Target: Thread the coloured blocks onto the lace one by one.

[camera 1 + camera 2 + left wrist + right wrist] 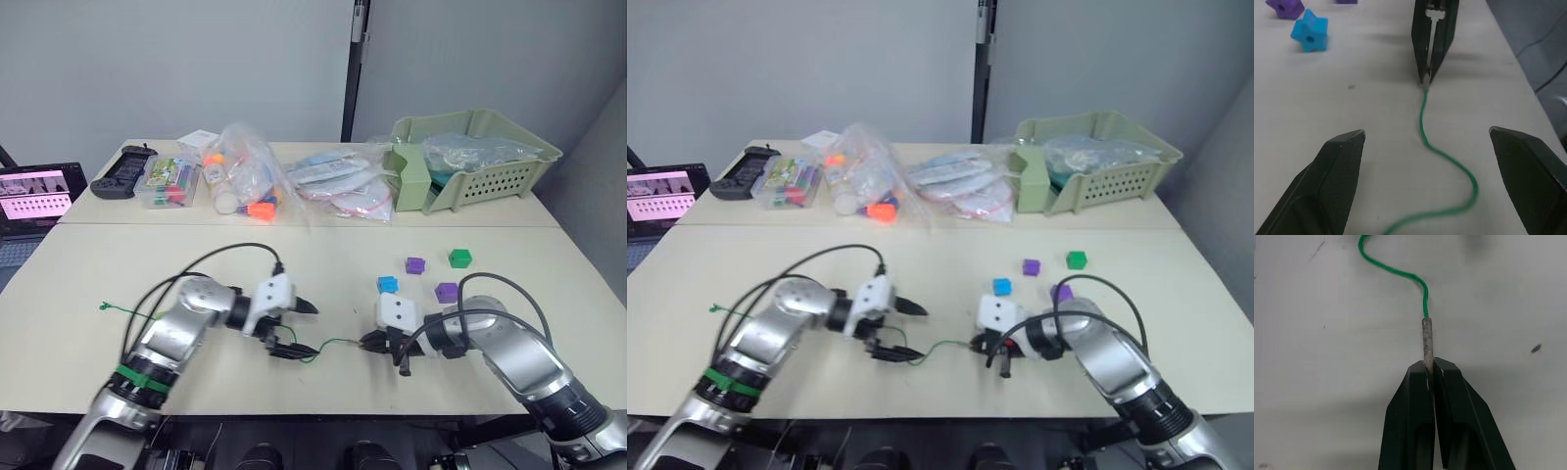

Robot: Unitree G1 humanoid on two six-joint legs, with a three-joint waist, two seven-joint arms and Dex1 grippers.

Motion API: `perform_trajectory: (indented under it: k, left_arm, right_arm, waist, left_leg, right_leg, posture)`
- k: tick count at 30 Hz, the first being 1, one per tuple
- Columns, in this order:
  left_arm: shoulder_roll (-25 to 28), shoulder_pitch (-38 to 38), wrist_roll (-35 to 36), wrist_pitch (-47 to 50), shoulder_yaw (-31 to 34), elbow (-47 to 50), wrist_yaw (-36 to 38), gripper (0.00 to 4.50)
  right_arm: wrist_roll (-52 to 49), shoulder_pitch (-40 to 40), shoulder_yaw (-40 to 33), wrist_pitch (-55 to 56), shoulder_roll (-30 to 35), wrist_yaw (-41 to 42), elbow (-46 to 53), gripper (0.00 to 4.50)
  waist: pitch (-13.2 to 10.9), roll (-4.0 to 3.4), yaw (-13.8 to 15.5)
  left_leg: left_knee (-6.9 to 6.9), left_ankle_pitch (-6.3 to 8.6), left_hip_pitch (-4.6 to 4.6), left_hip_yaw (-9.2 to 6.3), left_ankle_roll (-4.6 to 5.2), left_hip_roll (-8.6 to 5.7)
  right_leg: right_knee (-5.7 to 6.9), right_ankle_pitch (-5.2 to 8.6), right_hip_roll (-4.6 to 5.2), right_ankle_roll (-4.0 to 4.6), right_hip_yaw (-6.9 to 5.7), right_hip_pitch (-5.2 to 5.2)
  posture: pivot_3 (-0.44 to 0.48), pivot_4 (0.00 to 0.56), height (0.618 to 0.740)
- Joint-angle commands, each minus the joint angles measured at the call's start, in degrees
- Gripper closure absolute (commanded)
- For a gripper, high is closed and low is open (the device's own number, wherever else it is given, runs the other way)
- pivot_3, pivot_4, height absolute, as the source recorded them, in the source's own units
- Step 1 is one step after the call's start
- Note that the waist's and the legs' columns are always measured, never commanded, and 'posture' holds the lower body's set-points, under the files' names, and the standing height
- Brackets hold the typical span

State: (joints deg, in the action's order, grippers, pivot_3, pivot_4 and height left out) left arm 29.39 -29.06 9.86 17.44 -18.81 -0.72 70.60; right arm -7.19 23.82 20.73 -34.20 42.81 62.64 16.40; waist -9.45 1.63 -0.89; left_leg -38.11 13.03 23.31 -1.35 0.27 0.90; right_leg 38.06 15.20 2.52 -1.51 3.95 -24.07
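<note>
The lace [331,344] is a thin green cord lying on the table between my two grippers. My right gripper [1431,363] is shut on its pale stiff tip [1426,339], low over the table. My left gripper [297,329] is open; the cord [1425,125] runs between its spread fingers without touching them. The lace's small green end [103,306] lies far to the left. Just behind the right gripper sit a blue block [388,284], two purple blocks [415,264] [447,291] and a dark green block [459,258].
At the back of the table stand a pale green basket [509,171], clear bags of toys [245,176], a clear box [168,181] and a black controller [122,174]. A lit screen [34,196] stands at the far left. The table's front edge lies close to both grippers.
</note>
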Motion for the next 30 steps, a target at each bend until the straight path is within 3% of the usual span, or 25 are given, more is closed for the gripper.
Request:
perform_trajectory:
  k: [1, 8, 14, 18, 27, 30]
  left_arm:
    - [-2.4, -0.4, -2.5, -1.6, -2.4, -0.5, -2.8, 0.22]
    - [-8.0, -4.1, -5.8, -3.4, -5.6, -6.3, -5.4, 0.22]
    - [-8.5, -4.5, -6.2, -2.6, -6.3, -5.9, -5.2, 0.22]
    - [-7.7, -4.4, -6.6, -1.8, -6.8, -5.1, -4.6, 1.37]
    - [-7.3, -4.0, -7.5, -1.7, -7.4, -4.8, -5.0, 4.41]
    - [-7.7, -3.8, -7.2, -1.7, -7.4, -4.3, -5.1, 4.46]
  right_arm:
    - [0.0, 0.5, -0.3, -1.0, 0.3, -0.5, 1.9, 4.50]
    - [-0.1, 1.0, 0.1, -1.9, 0.3, -0.8, 2.6, 4.50]
    - [0.0, 1.1, 0.4, -2.0, 0.4, -0.8, 2.8, 4.50]
    - [-0.1, 1.1, 0.3, -2.0, 0.5, -0.7, 3.0, 4.50]
    - [-0.3, 1.5, 0.2, -2.4, 0.6, -0.6, 3.2, 4.50]
    - [-0.5, 1.5, 0.3, -2.6, 0.6, -0.7, 3.4, 4.50]
  waist:
    - [0.0, 0.00, 0.0]
    - [0.0, 0.00, 0.1]
    - [0.0, 0.00, 0.0]
    - [0.0, 0.00, 0.1]
    - [0.0, 0.00, 0.1]
    - [0.0, 0.00, 0.1]
  left_leg:
    - [0.00, 0.00, 0.01, 0.00, 0.00, 0.00]
    - [-0.05, 0.00, 0.03, -0.01, 0.00, -0.04]
    - [-0.07, 0.00, 0.04, -0.01, 0.00, -0.05]
    - [-0.07, 0.00, 0.03, -0.02, 0.00, -0.04]
    - [-0.10, 0.00, 0.04, -0.02, 0.00, -0.05]
    - [-0.11, 0.00, 0.03, -0.03, 0.00, -0.05]
  right_leg:
    - [0.00, 0.00, 0.00, 0.00, 0.00, -0.01]
    - [-0.01, 0.00, 0.01, 0.00, -0.01, 0.02]
    - [-0.01, -0.01, 0.01, -0.01, 0.00, 0.03]
    - [0.00, -0.01, 0.00, -0.01, -0.01, 0.03]
    - [0.00, -0.01, 0.02, -0.01, -0.01, 0.05]
    - [0.00, -0.01, 0.02, -0.01, -0.01, 0.05]
  posture:
    - [0.000, 0.150, 0.740]
    - [0.000, 0.150, 0.740]
    - [0.000, 0.150, 0.740]
    - [0.000, 0.150, 0.740]
    - [0.000, 0.150, 0.740]
    - [0.000, 0.150, 0.740]
